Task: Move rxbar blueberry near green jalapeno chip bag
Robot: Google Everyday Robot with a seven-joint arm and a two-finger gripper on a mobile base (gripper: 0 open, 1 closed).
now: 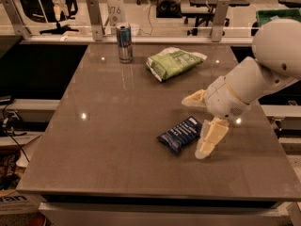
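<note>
The rxbar blueberry [180, 134], a dark navy wrapper with white text, lies flat on the brown table [108, 126], right of centre and toward the front. The green jalapeno chip bag [172, 62], light green and white, lies at the back of the table, right of centre, well apart from the bar. My gripper [193, 128] is open, with its cream fingers [210, 138] spread wide. One finger is just beyond the bar's right end and the other just behind it. It holds nothing.
A silver-blue can [124, 42] stands upright at the back of the table, left of the chip bag. My white arm [263, 69] reaches in from the right. Metal posts and a rail [94, 18] run behind the table's back edge.
</note>
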